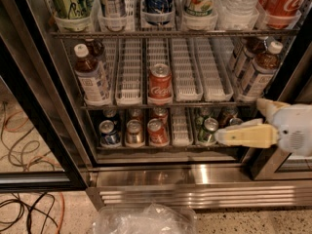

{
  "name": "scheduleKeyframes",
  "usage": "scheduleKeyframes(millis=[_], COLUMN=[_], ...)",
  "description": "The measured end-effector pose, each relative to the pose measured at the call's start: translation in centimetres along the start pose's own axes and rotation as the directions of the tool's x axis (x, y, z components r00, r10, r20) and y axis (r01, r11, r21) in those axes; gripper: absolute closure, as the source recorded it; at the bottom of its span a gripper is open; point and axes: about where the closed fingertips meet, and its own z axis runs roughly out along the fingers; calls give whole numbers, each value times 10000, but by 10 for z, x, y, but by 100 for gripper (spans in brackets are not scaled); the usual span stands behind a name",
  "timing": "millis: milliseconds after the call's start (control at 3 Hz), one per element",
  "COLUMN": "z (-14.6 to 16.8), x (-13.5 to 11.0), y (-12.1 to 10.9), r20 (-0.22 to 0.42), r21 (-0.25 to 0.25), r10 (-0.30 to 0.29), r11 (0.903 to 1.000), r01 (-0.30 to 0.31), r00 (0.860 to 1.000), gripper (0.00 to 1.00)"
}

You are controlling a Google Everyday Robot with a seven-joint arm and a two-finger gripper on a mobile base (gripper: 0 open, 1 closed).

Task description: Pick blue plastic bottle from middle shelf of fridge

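Small clear bottles of dark brown drink with white caps and pale labels stand at both ends of the middle shelf (187,67). One blue plastic bottle (91,78) is front left with another behind it. A similar pair (258,72) stands at the right end. The shelf's white slotted lane trays hold a red Coca-Cola can (160,83) in the middle lane. My gripper (239,122) is at the right, in front of the fridge (195,179), level with the rack of small cans. It is below and in front of the right-hand bottles, open and empty.
The top shelf holds big bottles and cans in cups (158,9). The bottom rack holds several small cans (134,132). Dark door frames (44,111) flank the opening. Crumpled clear plastic (146,221) and cables (24,208) lie on the floor.
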Motion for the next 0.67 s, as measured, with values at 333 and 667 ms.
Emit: scheduleKeyframes(millis=[333, 667], z=[30, 41], x=[2, -12], y=[26, 32], r20=[795, 1002], r21=[396, 589], r10=[-239, -579], r11=[9990, 9969], r01=[208, 522], r00=[9965, 9933], gripper=[0, 0])
